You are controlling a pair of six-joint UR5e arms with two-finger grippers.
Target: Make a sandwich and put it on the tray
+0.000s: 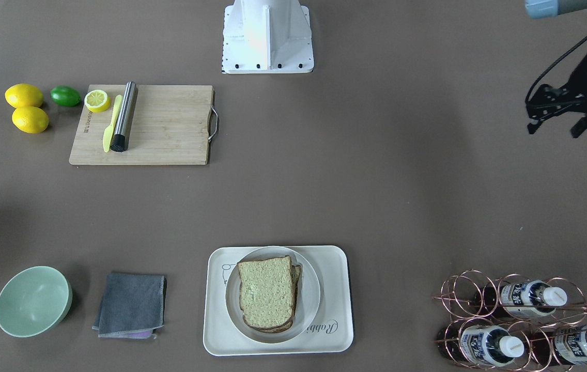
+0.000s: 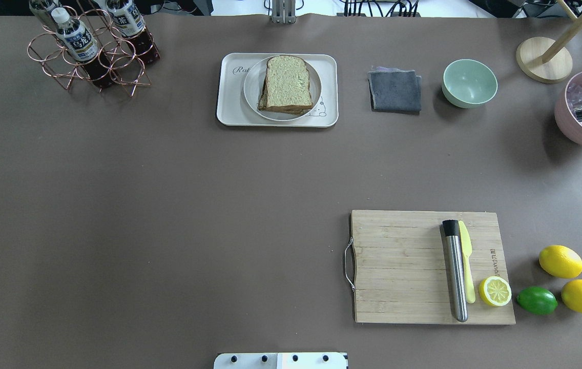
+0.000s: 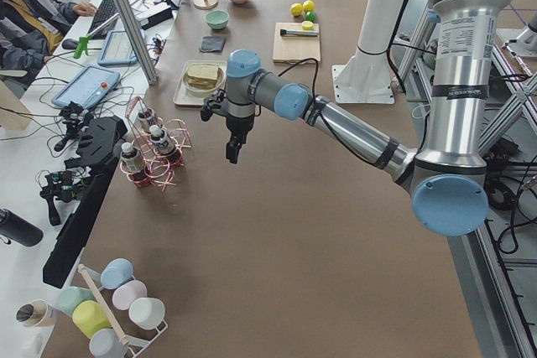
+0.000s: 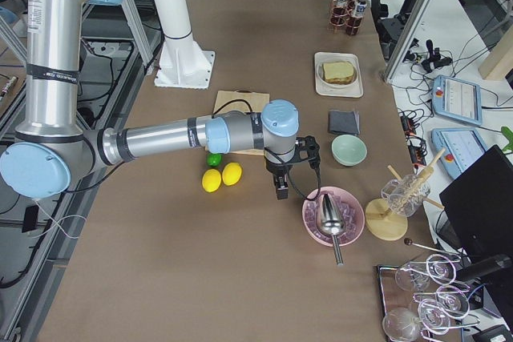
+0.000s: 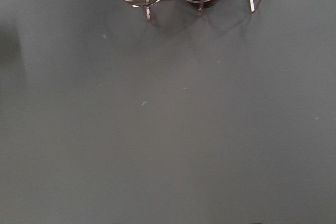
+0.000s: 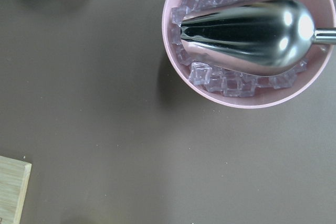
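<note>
The sandwich (image 1: 267, 299) is a stack of brown-crusted bread slices on a round white plate (image 1: 310, 305), which stands on the cream tray (image 1: 336, 258) at the table's operator side. No egg shows between the slices. The sandwich also shows in the overhead view (image 2: 287, 84), with the tray (image 2: 227, 115) under it. My left gripper (image 1: 554, 130) hangs in the air, open and empty, far from the tray and near the bottle rack; it also shows in the exterior left view (image 3: 233, 150). My right gripper (image 4: 281, 190) shows only in the exterior right view, above the table beside the pink bowl; it is open and empty.
A copper rack with bottles (image 1: 510, 320) stands near my left gripper. A bamboo cutting board (image 2: 403, 266) carries a steel muddler (image 2: 455, 271), a yellow knife and a lemon half. Lemons and a lime (image 2: 537, 300), a green bowl (image 2: 469, 83), a grey cloth (image 2: 395, 90) and a pink bowl of ice with a scoop (image 6: 247, 35) lie around.
</note>
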